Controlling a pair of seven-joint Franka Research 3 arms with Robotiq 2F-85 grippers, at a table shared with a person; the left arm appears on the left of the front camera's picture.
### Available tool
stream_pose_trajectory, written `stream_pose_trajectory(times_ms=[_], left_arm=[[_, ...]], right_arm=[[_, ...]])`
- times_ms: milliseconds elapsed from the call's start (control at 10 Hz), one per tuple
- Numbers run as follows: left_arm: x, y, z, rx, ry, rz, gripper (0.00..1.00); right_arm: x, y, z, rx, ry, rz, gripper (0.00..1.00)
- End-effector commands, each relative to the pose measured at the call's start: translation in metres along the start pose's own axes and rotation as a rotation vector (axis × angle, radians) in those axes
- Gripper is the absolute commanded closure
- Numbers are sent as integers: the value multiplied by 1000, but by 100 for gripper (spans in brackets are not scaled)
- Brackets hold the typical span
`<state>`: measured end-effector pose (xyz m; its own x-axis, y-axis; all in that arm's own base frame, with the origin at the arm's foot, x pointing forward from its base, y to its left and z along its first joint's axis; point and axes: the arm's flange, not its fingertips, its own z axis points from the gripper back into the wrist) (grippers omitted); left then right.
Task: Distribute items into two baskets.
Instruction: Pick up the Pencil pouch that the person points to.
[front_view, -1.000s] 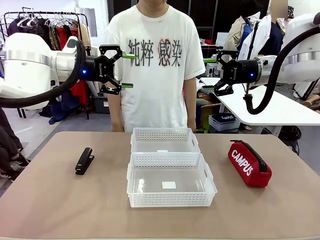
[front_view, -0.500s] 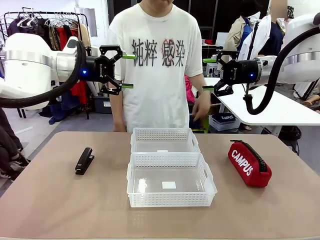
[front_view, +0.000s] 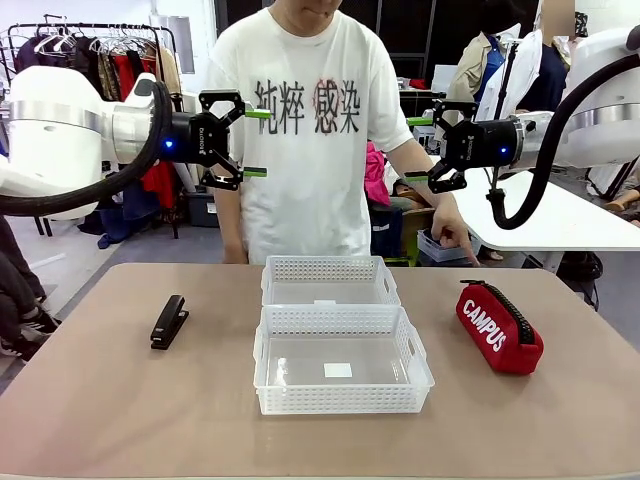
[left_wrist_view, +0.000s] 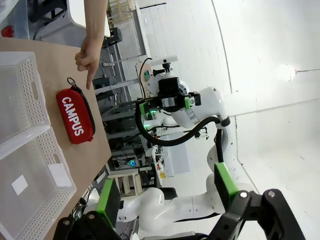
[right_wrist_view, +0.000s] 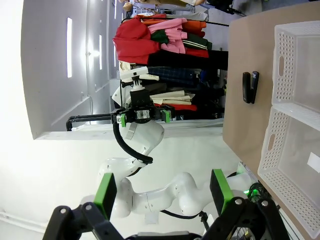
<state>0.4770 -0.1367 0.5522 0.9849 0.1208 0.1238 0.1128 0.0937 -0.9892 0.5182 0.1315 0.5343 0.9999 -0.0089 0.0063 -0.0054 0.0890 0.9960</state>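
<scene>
Currently, in the front view, the left gripper (front_view: 257, 142) and the right gripper (front_view: 416, 149) hang high above the table (front_view: 120, 400). Both have their jaws spread wide and hold nothing, which is judged to be a ready posture that leaves the work area free.

- The near basket (front_view: 340, 400) and the far basket (front_view: 328, 269) stand end to end at the table's middle, walls touching. Both are unfilled apart from their white labels.
- The black stapler (front_view: 169, 321) lies on the table on the robot's left, well apart from the baskets.
- The red CAMPUS pouch (front_view: 498, 327) lies on the robot's right, likewise apart from them. With one item on each side, each arm probably has its own pick.
- The person's hand (front_view: 455, 240) points an index finger down just beyond the pouch, probably marking it for pickup.

Next, the left wrist view looks past the released green pads of the left gripper (left_wrist_view: 166, 192). The pointing hand (left_wrist_view: 89, 57) sits close above the pouch (left_wrist_view: 75, 116) without touching it. The right gripper (left_wrist_view: 165, 102) shows farther off, open.

Finally, the right wrist view looks past the empty right gripper (right_wrist_view: 162, 190). The stapler (right_wrist_view: 250, 87) rests closed on the table beside the baskets. Distribution is judged not yet begun.
</scene>
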Motion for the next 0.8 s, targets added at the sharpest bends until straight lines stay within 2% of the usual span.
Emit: stream_pose_trajectory(times_ms=[0, 700], left_arm=[[0, -1, 1, 1, 3, 2, 0], [0, -1, 1, 1, 3, 2, 0]], right_arm=[[0, 1, -1, 1, 2, 0, 0], [0, 1, -1, 1, 2, 0, 0]])
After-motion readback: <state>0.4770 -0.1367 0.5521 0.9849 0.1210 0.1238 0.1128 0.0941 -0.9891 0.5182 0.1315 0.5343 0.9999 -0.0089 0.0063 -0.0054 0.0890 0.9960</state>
